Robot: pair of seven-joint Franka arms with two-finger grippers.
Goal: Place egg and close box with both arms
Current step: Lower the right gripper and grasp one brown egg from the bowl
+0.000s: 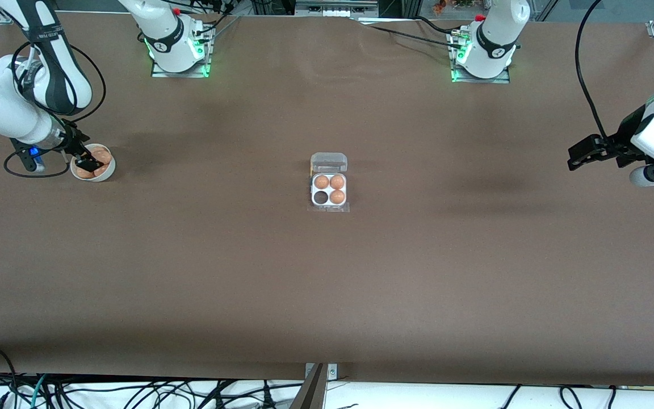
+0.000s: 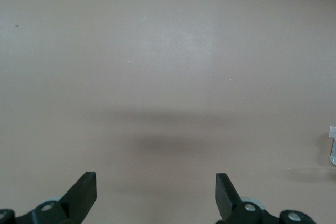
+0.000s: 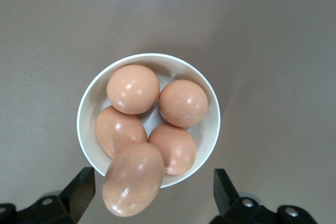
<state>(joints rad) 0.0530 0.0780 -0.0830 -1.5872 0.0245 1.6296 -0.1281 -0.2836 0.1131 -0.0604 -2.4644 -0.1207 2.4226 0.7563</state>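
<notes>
Hovering my right gripper over the white bowl at the right arm's end of the table, fingers spread wide and gripping nothing. Five brown eggs sit heaped in there, touching one another, and the egg I would go for rides highest, leaning over the rim between my two pads. It looks smooth and glossy, so I judge it light but slippery, and a thin shell will crack under a hard squeeze. My plan: take it across its middle, pads on the two long flanks, and clamp only gently. The box waits in the middle of the table, well apart from the bowl, clear lid hinged up on the side toward the bases. Three cells hold eggs; the one empty cell is in the row nearer the front camera, toward the right arm's end. My left gripper waits over bare table at the left arm's end, fingers parted too, nothing between them. The lid looks flimsy and springy to me, hence both arms.
</notes>
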